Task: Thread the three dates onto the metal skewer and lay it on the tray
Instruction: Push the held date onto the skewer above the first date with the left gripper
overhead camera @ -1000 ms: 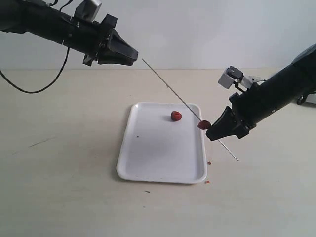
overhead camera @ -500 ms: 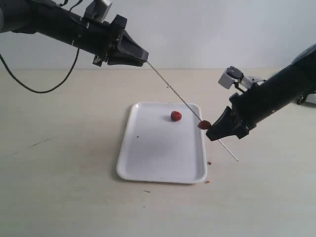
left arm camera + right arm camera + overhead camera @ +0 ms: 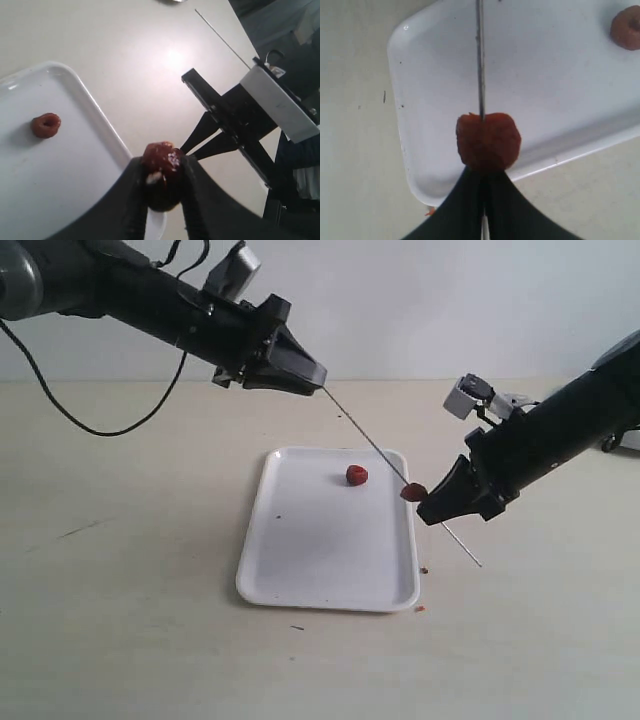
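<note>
- The left gripper point(image 3: 162, 162) is clamped on a dark, wrinkled held date point(image 3: 161, 171), with one finger on each side of the fruit.
- In the exterior view, the tip of the left gripper point(image 3: 316, 379) meets the upper end of the metal skewer point(image 3: 370, 440). Whether the rod has gone into the held date, I cannot tell.
- The right gripper point(image 3: 482, 175) is pinched tight on the metal skewer point(image 3: 480, 60), and the thin rod runs out from between its closed fingertips.
- Right against those fingertips sits the skewered date point(image 3: 488, 141) — the rod passes through it.
- From the side, the right gripper point(image 3: 428, 512) holds the skewer on a slant in the air. The skewer is high toward the left arm and low toward the right, with a short tail poking out beyond the gripper over the table point(image 3: 130, 590).
- The skewered date point(image 3: 412, 492) hangs just over the right rim of the tray point(image 3: 320, 565).
- A loose date point(image 3: 356, 475) lies by itself on the tray's floor near the far end — apart from the skewer and both grippers. It also shows in the left wrist view point(image 3: 46, 125) and at the edge of the right wrist view point(image 3: 627, 27).
- The white tray point(image 3: 60, 195) lies flat on the table, and a few red crumbs point(image 3: 419, 608) are scattered on the table beside its near right corner.
</note>
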Controlling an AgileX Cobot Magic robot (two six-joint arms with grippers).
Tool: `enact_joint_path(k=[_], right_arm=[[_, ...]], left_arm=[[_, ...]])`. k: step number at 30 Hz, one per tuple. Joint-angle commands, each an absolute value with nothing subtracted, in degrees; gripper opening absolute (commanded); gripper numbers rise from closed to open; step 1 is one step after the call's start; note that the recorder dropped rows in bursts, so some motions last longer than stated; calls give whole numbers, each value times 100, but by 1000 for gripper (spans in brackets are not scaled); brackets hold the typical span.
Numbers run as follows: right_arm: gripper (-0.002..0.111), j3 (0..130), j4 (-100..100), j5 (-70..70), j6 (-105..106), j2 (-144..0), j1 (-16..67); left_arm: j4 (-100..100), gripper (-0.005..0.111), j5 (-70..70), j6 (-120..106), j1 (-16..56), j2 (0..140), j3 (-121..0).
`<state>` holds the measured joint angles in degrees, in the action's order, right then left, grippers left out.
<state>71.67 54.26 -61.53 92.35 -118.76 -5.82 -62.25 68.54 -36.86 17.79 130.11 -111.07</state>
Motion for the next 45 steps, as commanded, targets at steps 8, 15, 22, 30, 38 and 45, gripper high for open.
enact_joint_path(k=[8,15,22,30,38,45], right_arm=[[0,7171,5945,-6261,9338,-11800,-600],[0,7171,6078,-6289,9380,-11800,-600],[0,7171,6286,-6302,9401,-11800,-600],[0,7171,6388,-6302,9401,-11800,-600],[0,7171,6880,-6299,9374,-11800,-600],[0,7171,7321,-6213,9275,-11800,-600]], left_arm=[[-6127,22,6996,-3759,2253,13060,-11127],[-6116,34,6996,-3759,2416,13060,-11127],[-6039,38,6996,-3770,2475,13060,-11127],[-6014,65,6996,-3770,2475,13060,-11127],[-6014,65,6996,-3770,2450,13060,-11127],[-6014,65,6996,-3770,2388,13060,-11127]])
